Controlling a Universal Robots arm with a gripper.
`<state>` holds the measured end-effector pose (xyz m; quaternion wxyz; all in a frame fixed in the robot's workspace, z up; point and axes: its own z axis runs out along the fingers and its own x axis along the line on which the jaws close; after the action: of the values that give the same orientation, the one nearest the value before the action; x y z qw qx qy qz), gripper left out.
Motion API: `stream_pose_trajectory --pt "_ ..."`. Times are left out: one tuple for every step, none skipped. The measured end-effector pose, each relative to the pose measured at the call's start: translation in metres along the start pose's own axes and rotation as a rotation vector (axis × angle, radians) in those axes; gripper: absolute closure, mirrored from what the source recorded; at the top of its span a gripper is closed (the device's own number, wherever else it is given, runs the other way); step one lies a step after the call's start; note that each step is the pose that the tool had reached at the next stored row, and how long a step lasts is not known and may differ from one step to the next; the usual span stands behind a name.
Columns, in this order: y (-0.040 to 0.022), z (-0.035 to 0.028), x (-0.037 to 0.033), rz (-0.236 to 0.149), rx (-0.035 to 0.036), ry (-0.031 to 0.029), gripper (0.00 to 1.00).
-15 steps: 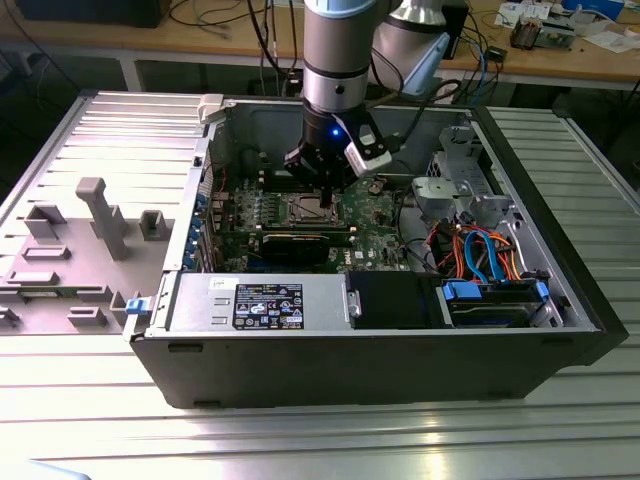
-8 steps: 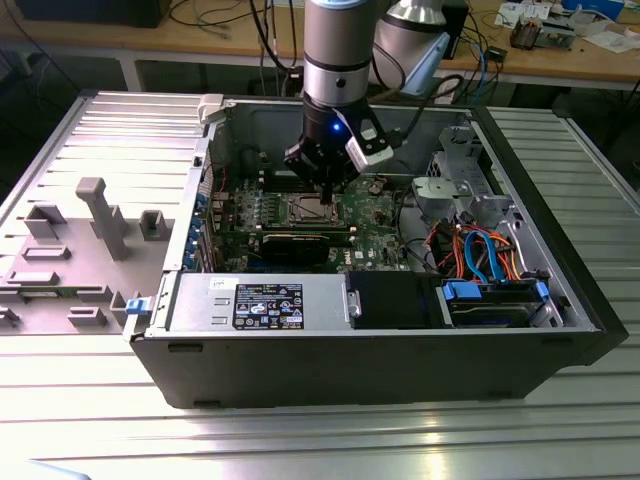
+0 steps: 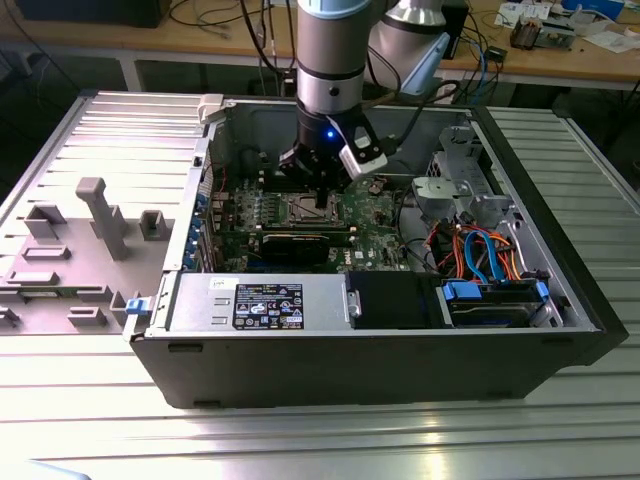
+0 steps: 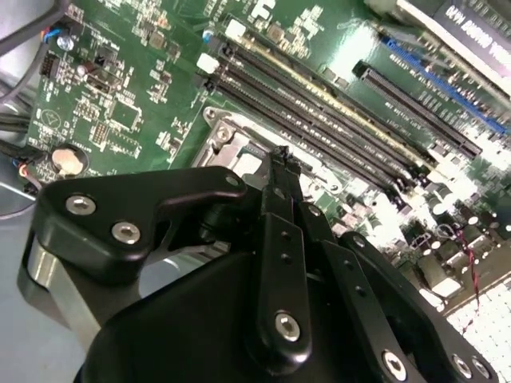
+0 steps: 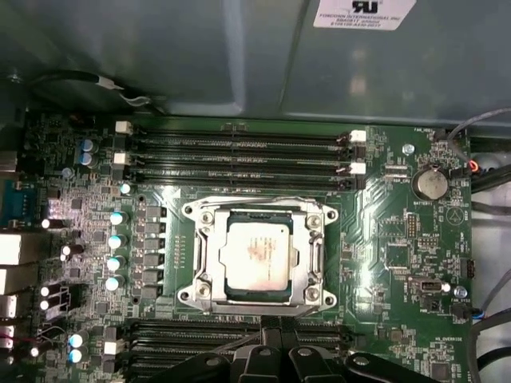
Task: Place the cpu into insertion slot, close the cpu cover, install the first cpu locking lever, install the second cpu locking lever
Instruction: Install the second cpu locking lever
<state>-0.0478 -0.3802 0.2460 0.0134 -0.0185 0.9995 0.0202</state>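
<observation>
Cpu (image 5: 255,254), flat square with dull silvery top, sits in insertion slot (image 5: 257,222); shiny cpu cover (image 5: 313,252) frames it. Black gripper (image 4: 281,159) fingers closed, empty, above slot.

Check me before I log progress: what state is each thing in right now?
cpu: seated in the slot, metal top up.
cover: down around the cpu's edges.
memory slots: one filled, the others empty.
gripper: fingers shut, low over the board beside the slot.
case: lying on its side, open.
</observation>
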Motion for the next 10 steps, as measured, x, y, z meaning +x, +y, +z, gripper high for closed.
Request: stream_pose_trajectory --pt "-0.0006 0.0002 0.0001 0.000 -0.0001 0.0000 0.89" --pt "-0.0006 0.0001 0.0001 0.000 0.0000 0.0000 0.89" --pt "-0.0006 0.0002 0.0001 0.000 0.0000 0.0000 0.89" --pt "-0.0011 0.0002 0.0001 0.000 0.0000 0.0000 0.89" --pt "-0.0015 0.0002 0.0001 0.000 0.0000 0.0001 0.89" --pt "-0.0015 0.0002 0.0001 0.000 0.0000 0.0000 0.89" --pt "-0.0015 0.0002 0.0001 0.000 0.0000 0.0001 0.89" --pt "-0.0015 0.0002 0.0001 0.000 0.0000 0.0001 0.89" --pt "-0.0015 0.0002 0.0001 0.000 0.0000 0.0001 0.89" --pt "-0.0016 0.0002 0.0001 0.000 0.0000 0.0000 0.89"
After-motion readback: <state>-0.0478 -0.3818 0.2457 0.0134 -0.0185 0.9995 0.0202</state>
